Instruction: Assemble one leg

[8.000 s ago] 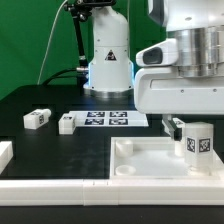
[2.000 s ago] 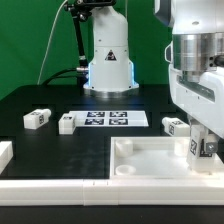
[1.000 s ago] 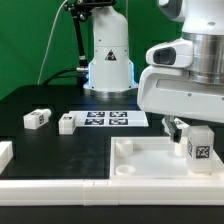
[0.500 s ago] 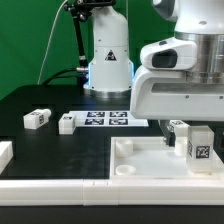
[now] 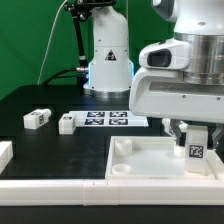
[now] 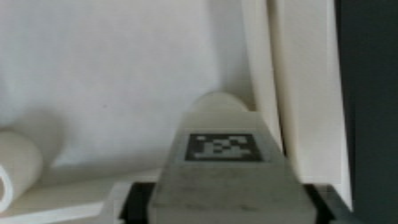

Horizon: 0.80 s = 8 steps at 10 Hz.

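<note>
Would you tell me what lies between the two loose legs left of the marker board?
Nothing: the exterior view shows bare black table between the two legs.

Evenly and brightly lit in the exterior view, with white parts near overexposure against the black bench [image 5: 40,145], soft faint shadows only, while noticeably blurred and low-contrast throughout the wrist view.

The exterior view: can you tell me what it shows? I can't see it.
A big white robot gripper holds a small tagged leg upright over a white tray-like panel. Two more legs lie on the black table by the marker board.
</note>
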Tool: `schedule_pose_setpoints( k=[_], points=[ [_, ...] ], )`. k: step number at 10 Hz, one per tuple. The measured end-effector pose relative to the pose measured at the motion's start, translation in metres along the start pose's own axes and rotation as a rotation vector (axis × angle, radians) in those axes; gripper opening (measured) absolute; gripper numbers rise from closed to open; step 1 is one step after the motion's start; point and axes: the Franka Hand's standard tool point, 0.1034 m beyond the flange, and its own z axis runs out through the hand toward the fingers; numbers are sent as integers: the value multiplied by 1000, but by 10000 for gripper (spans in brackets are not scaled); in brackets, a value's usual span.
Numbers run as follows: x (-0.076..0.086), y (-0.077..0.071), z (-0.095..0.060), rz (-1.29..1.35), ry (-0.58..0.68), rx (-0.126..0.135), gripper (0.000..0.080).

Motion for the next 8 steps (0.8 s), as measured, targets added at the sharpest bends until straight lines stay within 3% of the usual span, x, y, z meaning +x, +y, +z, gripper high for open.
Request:
schedule_pose_setpoints(
  k=[4,8],
  points=[
    [2,0,1,498,6,40,291],
    [1,-1,2,997,2,42,291]
  ],
)
